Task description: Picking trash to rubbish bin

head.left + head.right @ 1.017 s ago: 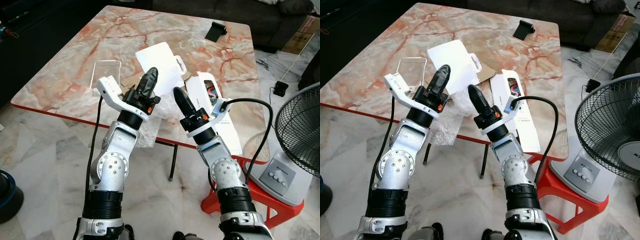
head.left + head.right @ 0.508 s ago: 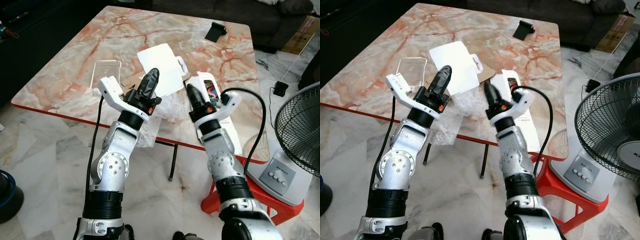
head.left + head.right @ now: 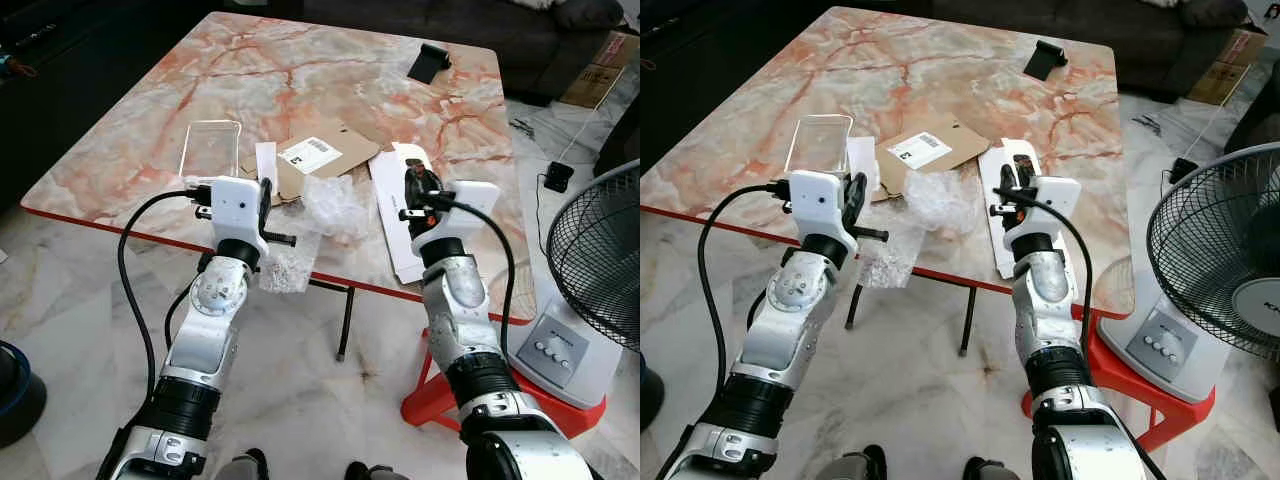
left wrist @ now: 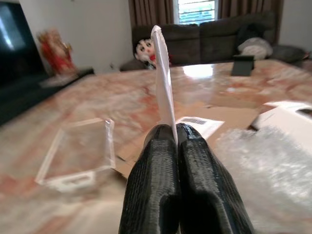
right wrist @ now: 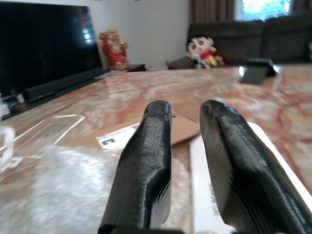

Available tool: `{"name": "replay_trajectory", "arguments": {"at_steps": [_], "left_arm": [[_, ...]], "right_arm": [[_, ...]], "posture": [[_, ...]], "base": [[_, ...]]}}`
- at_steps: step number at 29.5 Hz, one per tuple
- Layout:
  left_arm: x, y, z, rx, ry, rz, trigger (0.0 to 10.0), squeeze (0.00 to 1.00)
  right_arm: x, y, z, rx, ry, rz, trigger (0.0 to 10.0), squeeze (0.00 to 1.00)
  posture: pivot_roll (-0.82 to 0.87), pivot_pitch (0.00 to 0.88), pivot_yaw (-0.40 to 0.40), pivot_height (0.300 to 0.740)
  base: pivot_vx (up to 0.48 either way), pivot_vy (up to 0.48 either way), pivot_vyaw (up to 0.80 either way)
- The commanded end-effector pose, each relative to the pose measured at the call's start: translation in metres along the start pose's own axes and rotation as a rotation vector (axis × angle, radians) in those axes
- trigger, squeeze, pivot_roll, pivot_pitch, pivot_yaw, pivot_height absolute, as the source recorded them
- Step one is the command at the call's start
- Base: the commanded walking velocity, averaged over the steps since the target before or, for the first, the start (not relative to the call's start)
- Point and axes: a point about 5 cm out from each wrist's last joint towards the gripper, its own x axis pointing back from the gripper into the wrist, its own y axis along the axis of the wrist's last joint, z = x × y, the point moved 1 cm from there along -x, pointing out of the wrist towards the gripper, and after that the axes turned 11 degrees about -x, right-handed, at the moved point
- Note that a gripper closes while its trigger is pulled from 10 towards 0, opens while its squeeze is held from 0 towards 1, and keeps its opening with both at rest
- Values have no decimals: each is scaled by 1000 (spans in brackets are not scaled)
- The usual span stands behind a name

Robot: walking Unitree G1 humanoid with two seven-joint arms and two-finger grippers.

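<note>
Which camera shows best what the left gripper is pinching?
The left wrist view: the left gripper is shut on a white sheet, seen edge-on and standing upright. The eye views show that sheet as a narrow strip above the table.

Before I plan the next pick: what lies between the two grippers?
Crumpled bubble wrap lies between the left gripper and right gripper, seen from the head views.
</note>
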Motion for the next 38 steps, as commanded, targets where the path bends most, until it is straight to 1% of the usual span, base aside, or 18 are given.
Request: {"name": "replay_trajectory", "arguments": {"at_steps": [1, 7, 10, 26, 38], "left_arm": [[4, -5, -2, -60, 15, 0, 10000, 0], [4, -11, -2, -100, 46, -2, 10000, 0], [5, -12, -4, -89, 45, -7, 10000, 0], [5, -10, -11, -56, 38, -37, 10000, 0], [5, -9, -13, -40, 34, -48, 10000, 0]], "right_arm": [[4, -4, 0, 26, 11, 0, 10000, 0], [4, -4, 2, 44, 20, -13, 10000, 0], [4, -6, 2, 63, 27, -8, 10000, 0], [8, -10, 1, 57, 34, 0, 10000, 0], [9, -13, 0, 56, 30, 10, 10000, 0]], "posture": [[98, 156, -63, 740], [98, 156, -63, 740], [98, 157, -64, 740], [95, 158, -69, 740], [94, 154, -70, 740]], "base": [[0, 0, 0], [0, 0, 0], [0, 0, 0], [0, 0, 0], [0, 0, 0]]}}
